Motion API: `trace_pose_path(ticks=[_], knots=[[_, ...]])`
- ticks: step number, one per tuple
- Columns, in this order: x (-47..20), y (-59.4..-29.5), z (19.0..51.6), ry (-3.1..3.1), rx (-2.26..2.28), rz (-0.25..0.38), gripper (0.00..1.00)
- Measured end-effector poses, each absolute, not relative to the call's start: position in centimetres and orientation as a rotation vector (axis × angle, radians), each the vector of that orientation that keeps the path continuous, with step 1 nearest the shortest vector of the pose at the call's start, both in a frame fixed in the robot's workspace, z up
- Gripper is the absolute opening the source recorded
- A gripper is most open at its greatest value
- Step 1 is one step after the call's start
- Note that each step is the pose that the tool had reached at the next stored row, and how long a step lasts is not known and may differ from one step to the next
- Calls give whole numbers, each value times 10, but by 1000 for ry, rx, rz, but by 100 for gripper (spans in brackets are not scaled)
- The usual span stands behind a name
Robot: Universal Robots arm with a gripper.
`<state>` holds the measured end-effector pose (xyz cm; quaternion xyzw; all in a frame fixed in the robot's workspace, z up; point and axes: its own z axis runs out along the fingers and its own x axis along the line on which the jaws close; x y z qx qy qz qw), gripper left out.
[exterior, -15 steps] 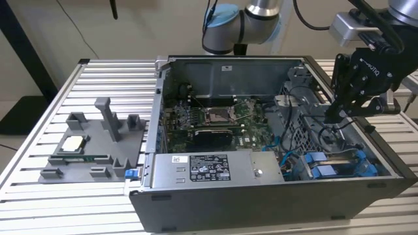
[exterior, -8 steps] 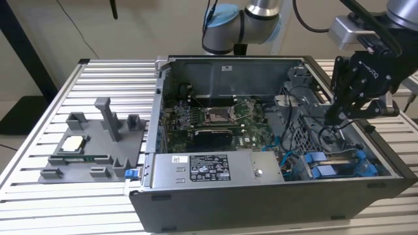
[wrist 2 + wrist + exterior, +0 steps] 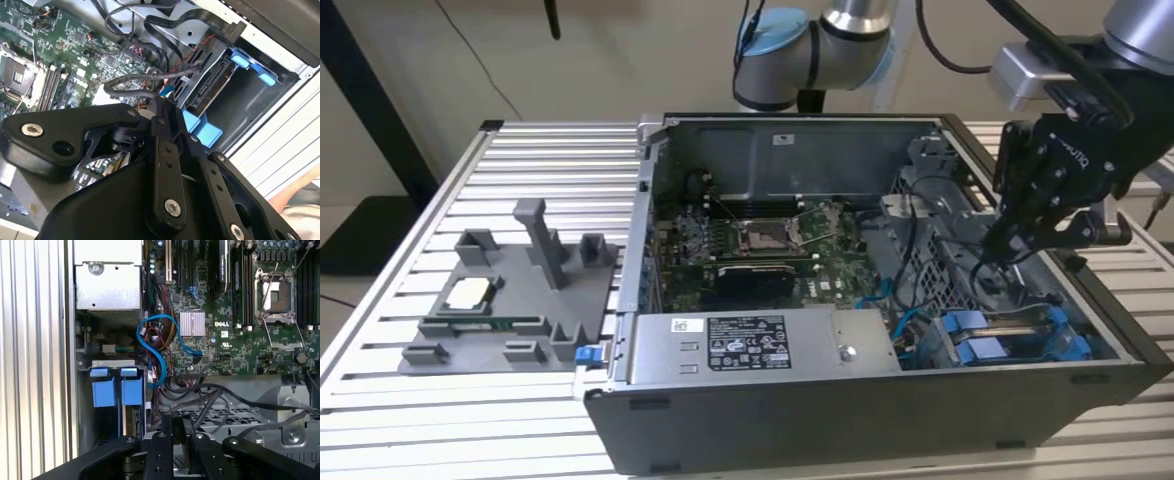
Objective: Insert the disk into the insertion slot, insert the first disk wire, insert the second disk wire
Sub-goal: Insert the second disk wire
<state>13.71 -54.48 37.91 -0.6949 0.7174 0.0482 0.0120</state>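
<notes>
The disk sits in its slot in the bay at the case's front corner on the exterior view's right. Its blue carrier point(image 3: 994, 340) point(image 3: 114, 390) shows in the exterior and first wrist views. In the second wrist view the disk's grey end point(image 3: 212, 90) shows between two blue tabs. My gripper point(image 3: 1003, 248) hangs inside the open case, just above and behind the bay. Its fingers point(image 3: 167, 427) are drawn together on a thin black disk wire point(image 3: 145, 77) that loops over the motherboard. A blue cable point(image 3: 156, 347) curls beside the bay.
The grey labelled power-supply box point(image 3: 761, 345) lies along the case's front wall. The motherboard point(image 3: 761, 245) with its open socket fills the case floor, and loose black cables point(image 3: 225, 395) cross a perforated bracket. A grey fixture tray point(image 3: 507, 300) rests on the slatted table at the exterior view's left.
</notes>
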Motion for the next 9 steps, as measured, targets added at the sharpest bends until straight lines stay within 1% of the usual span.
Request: trace_pose_path(ticks=[9], knots=[[137, -545, 371, 2243, -2172, 137, 19]])
